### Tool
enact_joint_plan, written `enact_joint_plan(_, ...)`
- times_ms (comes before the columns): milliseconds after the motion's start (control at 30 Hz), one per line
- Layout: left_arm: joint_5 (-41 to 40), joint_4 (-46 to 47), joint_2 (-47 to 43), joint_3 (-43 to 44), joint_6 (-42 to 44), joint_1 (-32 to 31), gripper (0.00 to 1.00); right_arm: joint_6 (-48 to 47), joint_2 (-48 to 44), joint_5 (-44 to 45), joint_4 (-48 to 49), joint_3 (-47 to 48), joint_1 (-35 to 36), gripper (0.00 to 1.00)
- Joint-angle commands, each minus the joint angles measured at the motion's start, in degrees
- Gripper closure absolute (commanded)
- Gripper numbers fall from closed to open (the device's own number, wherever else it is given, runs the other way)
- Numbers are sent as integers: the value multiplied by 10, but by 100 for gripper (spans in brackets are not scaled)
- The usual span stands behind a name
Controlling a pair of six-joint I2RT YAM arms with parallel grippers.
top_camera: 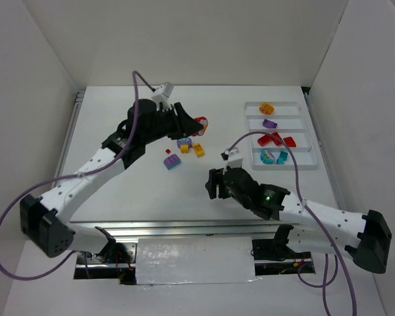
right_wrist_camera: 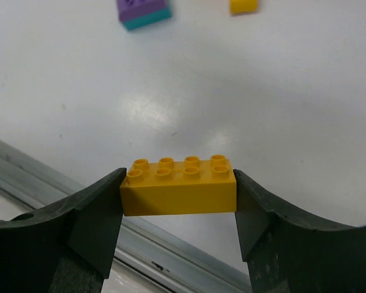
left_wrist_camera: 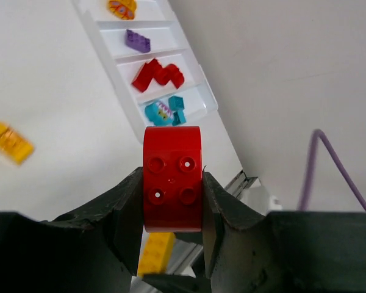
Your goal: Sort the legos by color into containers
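The left pincer [left_wrist_camera: 172, 210] is closed on a red brick [left_wrist_camera: 172, 177] with a rounded far end. The brick is clamped by its two sides, with its studs turned to the wrist camera. It is held over the far middle of the counter [top_camera: 151, 197], left of the white tray [top_camera: 296, 108] and apart from it.

The right pincer [right_wrist_camera: 179, 204] is set at a middling width around a yellow eight-stud brick [right_wrist_camera: 180, 186]. This brick is gripped by its short ends, studs up, over the near middle of the counter.

The tray is placed at the far right, and each of its four compartments is occupied by one colour. An orange-yellow piece [top_camera: 268, 107] is seen in the farthest, a purple brick [top_camera: 270, 123] in the next, red bricks [top_camera: 276, 139] in the third and teal pieces [top_camera: 274, 157] in the nearest.

A loose cluster is spread at the centre of the counter, between the two pincers. In it can be made out a purple-and-teal brick [top_camera: 172, 161], a small red piece [top_camera: 168, 151] and a small yellow block [top_camera: 198, 149].
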Motion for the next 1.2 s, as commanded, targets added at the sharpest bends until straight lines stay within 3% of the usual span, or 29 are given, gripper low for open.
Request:
enact_joint_plan(0,62,104,111,61,26,0,100,110,-71,78,-73,11,-31,100)
enact_joint_plan(200,82,102,356,291,102,-40,100,262,-223,178,-248,56,-49,100)
enact_joint_plan(300,56,74,472,430,134,-70,100,264,-306,193,-284,81,-52,100)
enact_joint_plan(433,31,46,610,588,167,-92,94,254,-334,197,-320,125,-54,100)
enact_joint_plan(700,-14,177,709,612,213,-113,83,239,-345,172,-362,173,-54,100)
enact_joint_plan(833,-50,199,744,639,241,-128,81,234,-361,157,-362,172,-54,100)
enact_joint_plan(1033,-103,220,773,655,278,-139,71,231,-374,140,-358,160,-54,100)
enact_joint_plan(1167,-100,229,791,664,288,-139,57,227,-374,135,-351,153,-54,100)
